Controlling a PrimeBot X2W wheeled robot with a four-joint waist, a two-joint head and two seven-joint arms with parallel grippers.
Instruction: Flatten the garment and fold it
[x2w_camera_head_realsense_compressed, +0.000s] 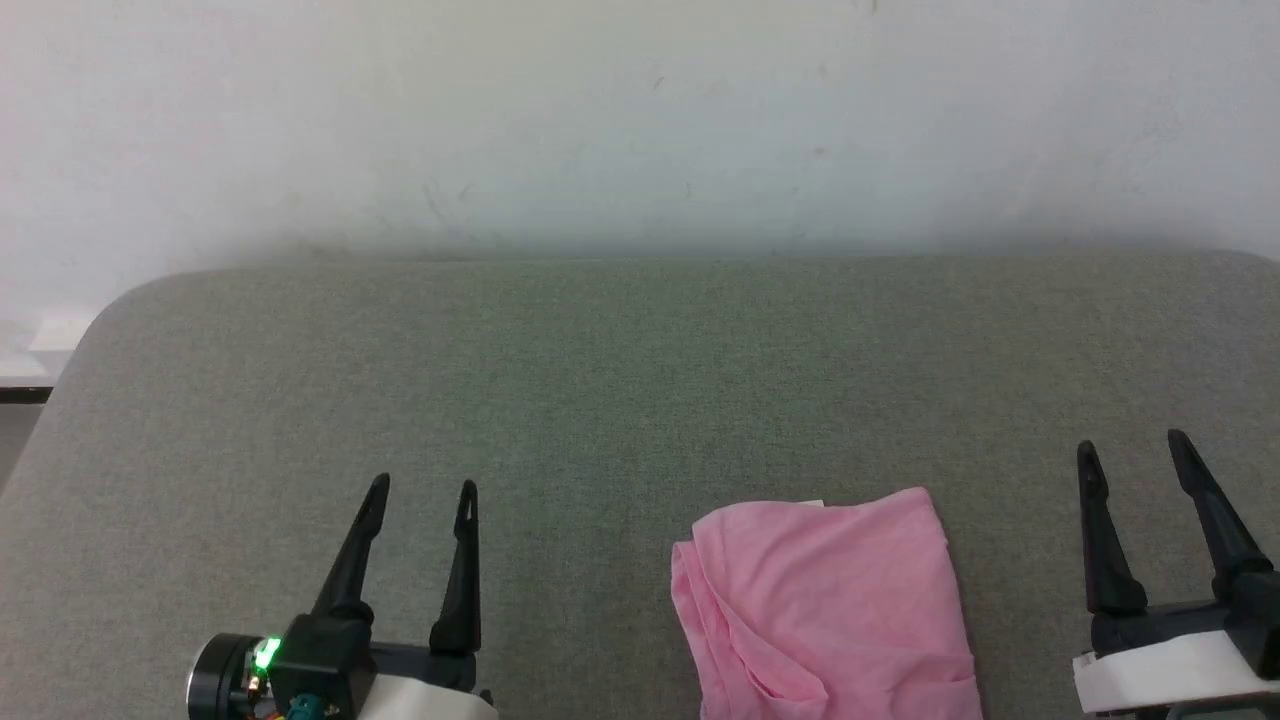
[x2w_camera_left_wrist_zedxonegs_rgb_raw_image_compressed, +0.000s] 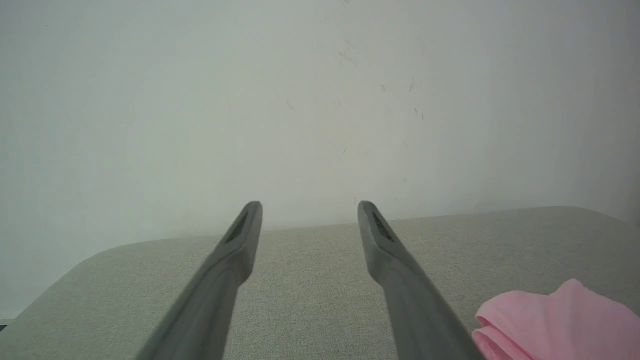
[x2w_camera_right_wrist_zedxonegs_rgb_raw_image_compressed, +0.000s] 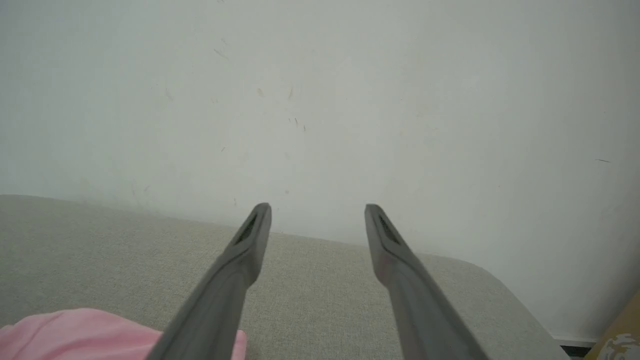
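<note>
Left hand open, right hand open, grey fabric surface, scuffed white wall

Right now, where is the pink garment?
In the head view the garment lies on the grey surface, right of centre at the bottom edge, nearer the right gripper.

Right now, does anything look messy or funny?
Yes: the shorts are not flat. They lie bunched and doubled over near the front of the table, with creases along their left side and a white label peeking out at the far edge. Nothing looks spilled or broken.
</note>
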